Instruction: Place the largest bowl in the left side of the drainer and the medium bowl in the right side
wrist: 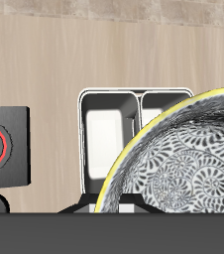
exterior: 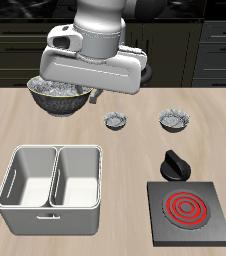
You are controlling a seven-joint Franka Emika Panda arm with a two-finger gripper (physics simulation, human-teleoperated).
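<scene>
My claw (exterior: pixel 89 93) hangs at the back of the table (exterior: pixel 125 150), right over the widest grey speckled metallic bowl (exterior: pixel 57 96); in the wrist view its mottled side (wrist: pixel 188 164) looms at the right, close to the lens. The fingers are closed on the bowl's rim. The mid-sized grey speckled bowl (exterior: pixel 173 121) sits well apart. The pale grey-white two-compartment drainer tub (exterior: pixel 51 187) stands toward the front edge, both wells bare.

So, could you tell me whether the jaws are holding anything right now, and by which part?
They are holding the largest bowl, by its rim. The gripper is at the largest bowl, whose rim fills the wrist view, though the jaws themselves are hidden.
</scene>
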